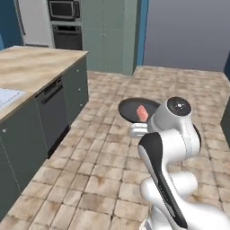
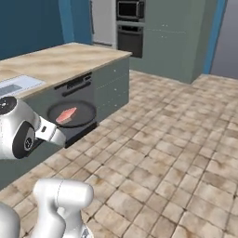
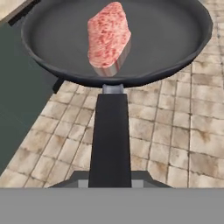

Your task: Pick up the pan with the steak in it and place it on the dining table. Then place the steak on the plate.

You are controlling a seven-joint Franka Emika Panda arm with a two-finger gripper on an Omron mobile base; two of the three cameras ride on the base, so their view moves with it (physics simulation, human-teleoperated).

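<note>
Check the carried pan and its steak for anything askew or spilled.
Nothing stands out. The pan is held level by its handle in the shut gripper, out over the tiled floor beside the dining table. The steak lies inside it; nothing has spilled.

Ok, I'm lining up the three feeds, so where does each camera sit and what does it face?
Left base view: behind the arm's left, facing the floor and dining table; white arm lower right.
Right base view: behind its right; arm lower left.
Hand view: on the hand, looking along the pan's handle; pincer shut on it.
All share the pan with the steak.
</note>
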